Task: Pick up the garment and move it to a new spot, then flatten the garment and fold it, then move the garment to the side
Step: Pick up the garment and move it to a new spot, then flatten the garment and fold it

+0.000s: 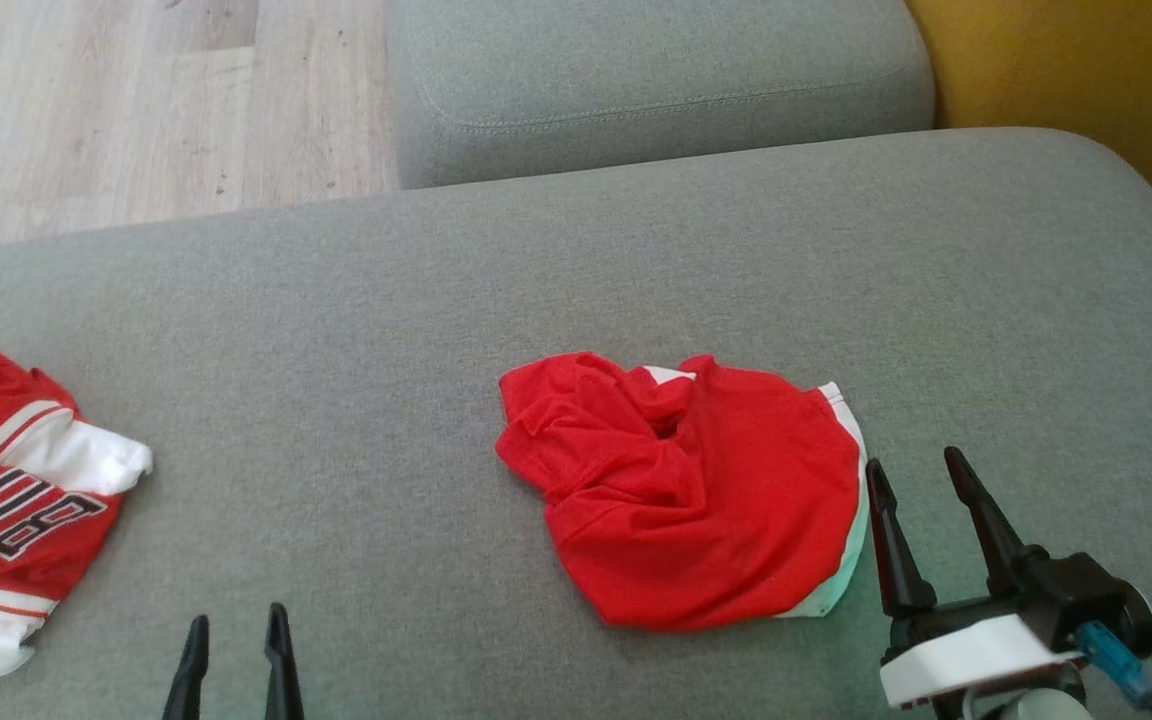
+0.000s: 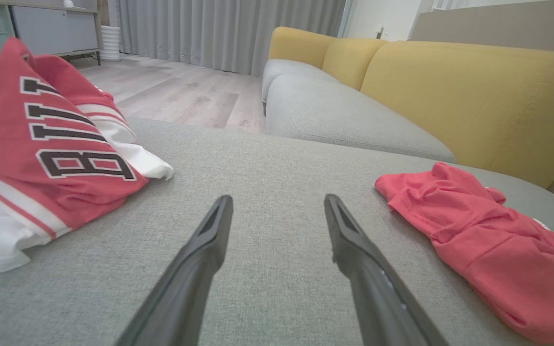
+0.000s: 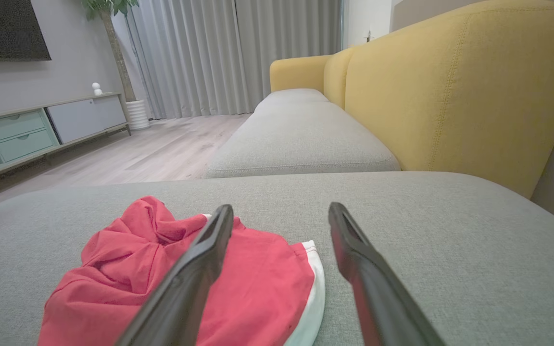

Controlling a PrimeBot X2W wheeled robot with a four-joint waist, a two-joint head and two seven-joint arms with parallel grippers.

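Found the garment [image 1: 681,500] crumpled in 1 red heap near the middle of the grey cushion [image 1: 536,260], well apart from a lettered jersey [image 1: 16,500] at the left edge. Saw the right gripper [image 1: 915,460] just beside the heap's white hem [image 1: 851,520], fingers spread wide with nothing between them, and clear of the cloth as far as could be told from the head view. Saw the left gripper [image 1: 238,615] at lower left, likewise spread and empty, over bare cushion between the 2 pieces of clothing.

Judged the cloth light, thin and limp: likely to sag and trail from any single pinch, unlikely to slide far on the cushion's rough weave, and not fragile at all. Judged the hem nearest the right gripper the best hold, as a doubled, firmer edge lying at the rim of the heap. Rated the bunched ridge at the far top a fair second, raised enough to pinch without digging into the cushion. Reckoned on 2 holds along 1 edge for the flattening.
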